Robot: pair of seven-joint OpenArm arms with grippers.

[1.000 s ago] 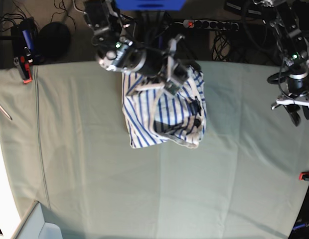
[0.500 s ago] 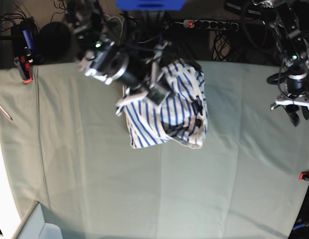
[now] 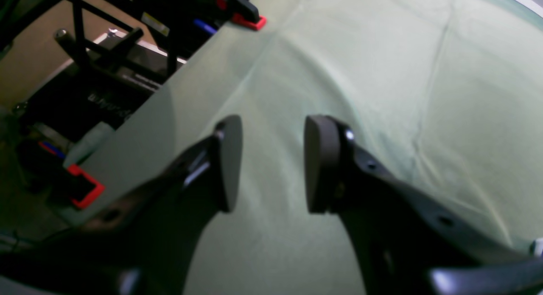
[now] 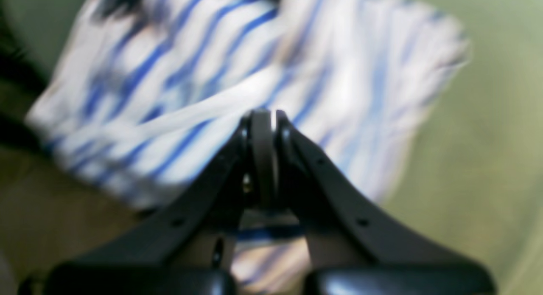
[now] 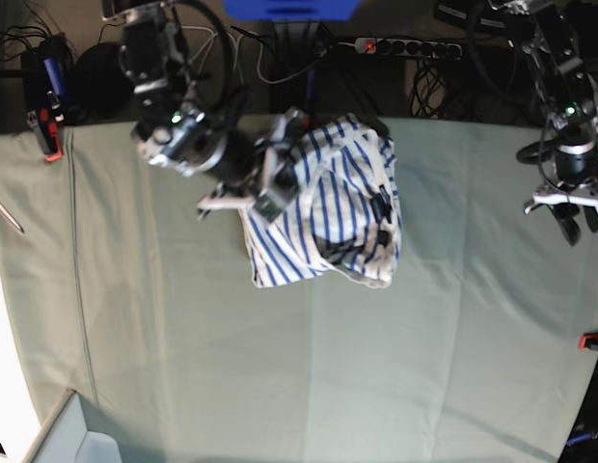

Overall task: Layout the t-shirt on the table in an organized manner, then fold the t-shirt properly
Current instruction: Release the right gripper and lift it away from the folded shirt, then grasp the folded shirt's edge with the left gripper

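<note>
T-shirt [image 5: 323, 207] sits bunched in a lump at upper centre of the base view, on the table [image 5: 309, 376] near its far edge — not laid out yet, so the spreading step is in hand. Right tool [image 5: 265, 183] at the lump's upper left edge, jaws pressed together; in the right wrist view [image 4: 263, 116] they meet right against the striped cloth, but blur hides whether any fabric is pinched — likely placed there to drag an edge outward. Left tool [image 5: 567, 207] hovers at the far right of the base view, well apart from the shirt, jaws spread and empty over bare table [image 3: 382, 74], apparently parked until a second corner needs holding.
</note>
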